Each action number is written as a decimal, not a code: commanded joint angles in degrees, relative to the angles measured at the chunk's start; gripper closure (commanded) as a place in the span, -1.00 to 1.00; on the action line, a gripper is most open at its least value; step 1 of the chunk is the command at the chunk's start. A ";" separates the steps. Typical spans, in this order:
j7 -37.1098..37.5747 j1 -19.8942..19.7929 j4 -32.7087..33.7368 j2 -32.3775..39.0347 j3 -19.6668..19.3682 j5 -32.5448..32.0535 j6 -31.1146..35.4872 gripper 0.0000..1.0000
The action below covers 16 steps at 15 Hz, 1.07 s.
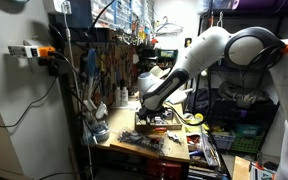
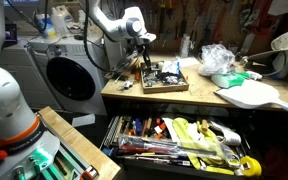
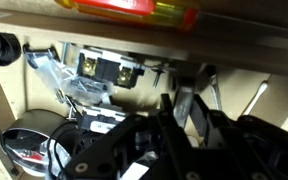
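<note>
The pincer hangs just above the left end of a wooden tray, a little left of centre in an exterior view. Its dark fingers are about a quarter open, though I cannot tell whether they are moving, and nothing shows clearly between them. In the wrist view a screwdriver with a red and yellow handle runs along the top edge, beyond the tray's clutter of small parts. The tray sits on the counter, near a crumpled plastic bag to its right. At lower centre, a drawer of tools stands open.
</note>
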 commanded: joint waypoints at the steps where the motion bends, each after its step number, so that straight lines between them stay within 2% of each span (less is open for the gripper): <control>1: -0.79 0.18 -0.30 -1.67 0.28 0.50 -0.69 -0.18; 6: -3.21 -0.48 -1.30 -6.06 2.16 2.07 0.46 -0.93; 7: -4.12 -0.76 -1.35 -6.89 2.70 2.70 0.18 -0.99; 10: -7.73 -1.64 -1.74 -9.29 3.75 5.01 -1.26 -1.00; 16: -18.83 -4.78 -4.76 -14.85 5.32 14.22 -2.78 -1.00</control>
